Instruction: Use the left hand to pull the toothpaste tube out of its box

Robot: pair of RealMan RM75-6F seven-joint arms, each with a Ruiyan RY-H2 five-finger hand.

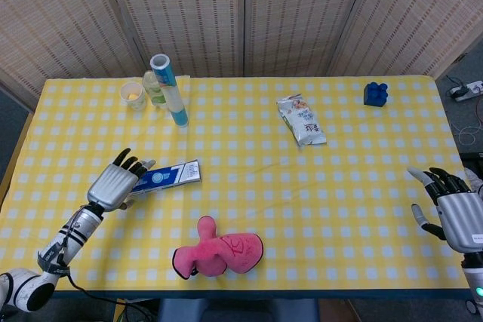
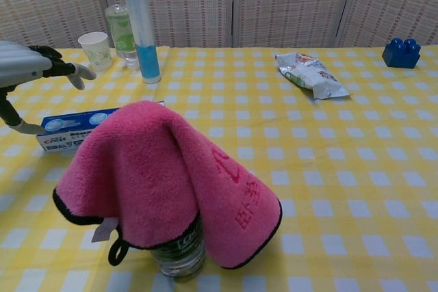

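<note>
Yellow-and-white checked cloth covers the surface [image 1: 317, 186], and the toothpaste box [image 1: 162, 176] lies flat on it near the left edge, its long side running roughly across the robot's front. No tube shows outside the box, so the toothpaste is judged to be inside it, not yet pulled out. The left hand [image 1: 115, 182] sits at the box's left end with its fingers [image 1: 124, 162] spread and pointing away from the robot; it holds nothing. The chest view shows it raised above the box, with its thumb reaching down beside the box's left end. That placement suits the task: the hand is at the end from which a tube could be drawn, though whether that flap is open cannot be told. The right hand [image 1: 453, 213] hangs off the surface's right edge, fingers apart and empty, well clear of the work.

A pink towel [image 2: 171, 176] draped over a bottle [image 2: 179, 254] stands close to the chest camera and blocks part of the box in that view. At the far left stand a paper cup [image 1: 133, 94] and a tall tube [image 1: 169, 88].
</note>
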